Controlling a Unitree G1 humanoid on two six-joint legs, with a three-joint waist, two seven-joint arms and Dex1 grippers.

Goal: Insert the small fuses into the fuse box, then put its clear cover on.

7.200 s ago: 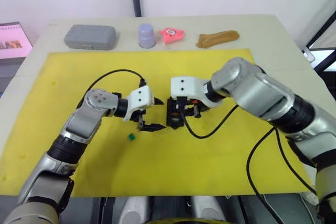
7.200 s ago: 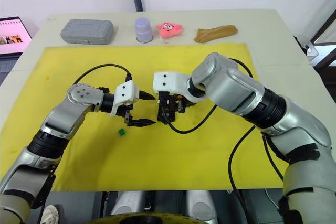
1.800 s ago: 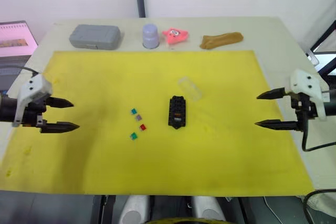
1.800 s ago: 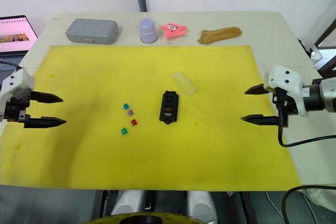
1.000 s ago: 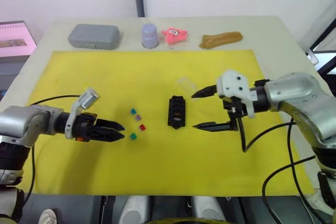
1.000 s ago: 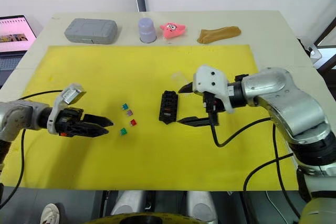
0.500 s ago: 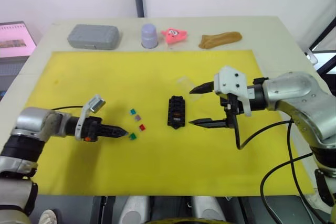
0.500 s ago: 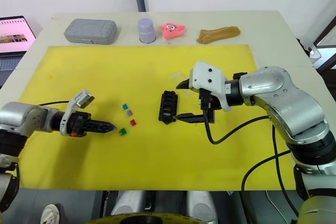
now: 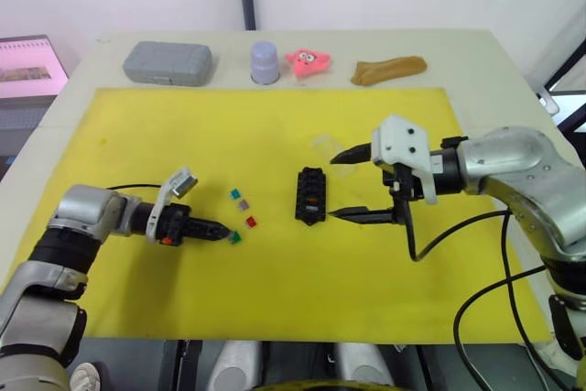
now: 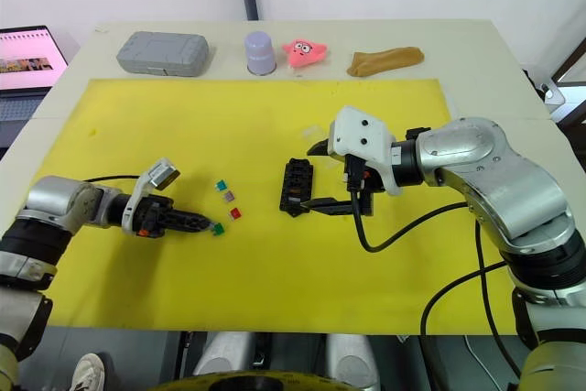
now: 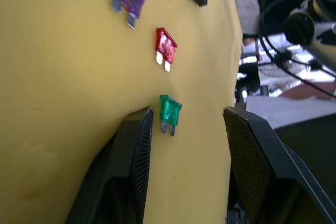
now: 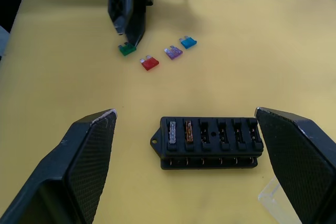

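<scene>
A yellow mat (image 9: 275, 125) with a soft, slightly wrinkled surface covers most of the pale table (image 9: 458, 52). Near its middle lies the fuse box (image 9: 310, 194), a black moulded plastic block with scalloped edges and a row of slots; the right wrist view shows two slots at one end already filled, one with a pale grey fuse and one with an amber one, the other slots empty. Just left of the box four loose fuses lie on the mat, tiny translucent blades with two metal prongs each: the teal fuse (image 9: 235, 194) farthest, then the purple fuse (image 9: 244, 205), the red fuse (image 9: 251, 222) and nearest the green fuse (image 9: 234, 237). The clear cover (image 9: 322, 144), a faint colourless rectangle, lies on the mat just beyond the box and slightly to its right. The left gripper (image 11: 186, 124) lies low on the mat with its jaws spread around the green fuse; the left wrist view shows the fuse just beside one textured black finger and apart from the other. The right gripper (image 9: 341, 186) hovers just right of the fuse box, jaws spread wide and holding nothing. Along the far edge of the table sit a grey rounded case (image 9: 168, 62), a lilac cup (image 9: 264, 61), a pink toy (image 9: 308, 60) and a brown lumpy piece (image 9: 388, 69).
</scene>
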